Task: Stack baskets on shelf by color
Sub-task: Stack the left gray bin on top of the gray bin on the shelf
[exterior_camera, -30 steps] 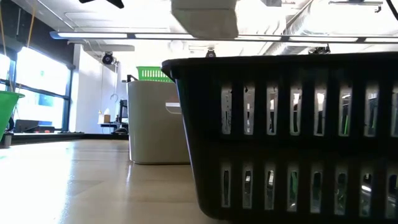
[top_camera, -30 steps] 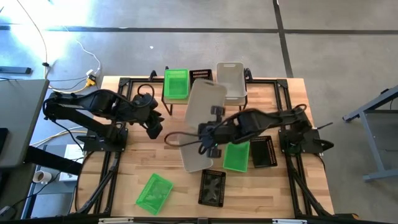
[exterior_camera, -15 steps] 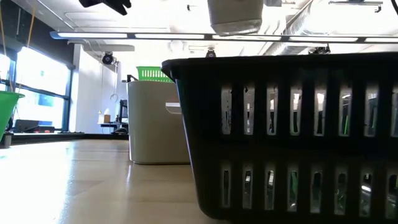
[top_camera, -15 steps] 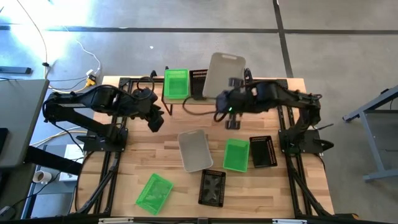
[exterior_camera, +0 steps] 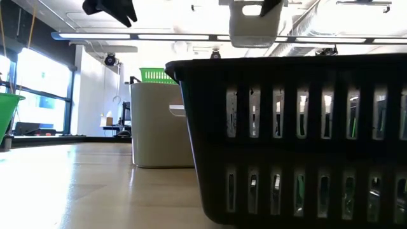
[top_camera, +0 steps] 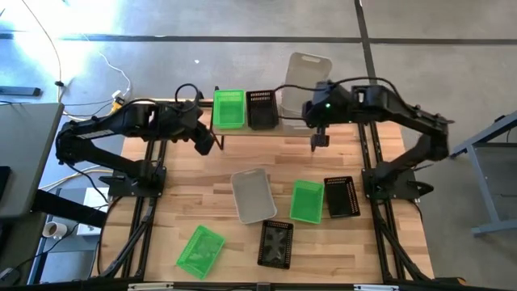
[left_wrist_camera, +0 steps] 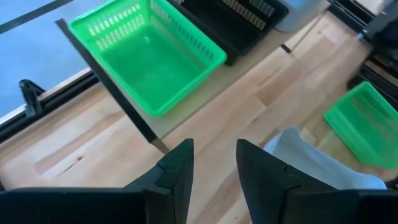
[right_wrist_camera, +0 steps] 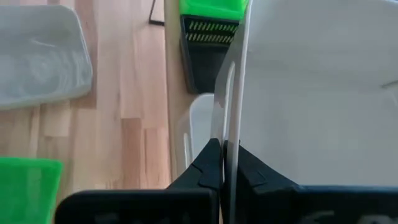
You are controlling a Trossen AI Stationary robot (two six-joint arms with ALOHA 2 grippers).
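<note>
Your right gripper (right_wrist_camera: 224, 163) has swung up from mid-table to the shelf (top_camera: 287, 128) — clamped on the rim of a grey basket (top_camera: 305, 74) hanging above the one already there — so lowering comes next, while your left gripper (left_wrist_camera: 213, 163) waits unclenched and empty.

In the low view a black basket (exterior_camera: 299, 137) stands so close to the camera that it runs off the right and bottom edges and blocks most of the tabletop (exterior_camera: 82, 184) behind it. A pale grey basket (exterior_camera: 162, 124) is partly covered by it, and only the rim of a green basket (exterior_camera: 156, 76) shows above. The left claw (exterior_camera: 111, 7) is cut by the top edge. In the right wrist view the held grey basket (right_wrist_camera: 317, 87) fills the right side and hides part of the shelf (right_wrist_camera: 177, 118) end beneath; the rim of another grey basket shows there, beside the black one.
</note>
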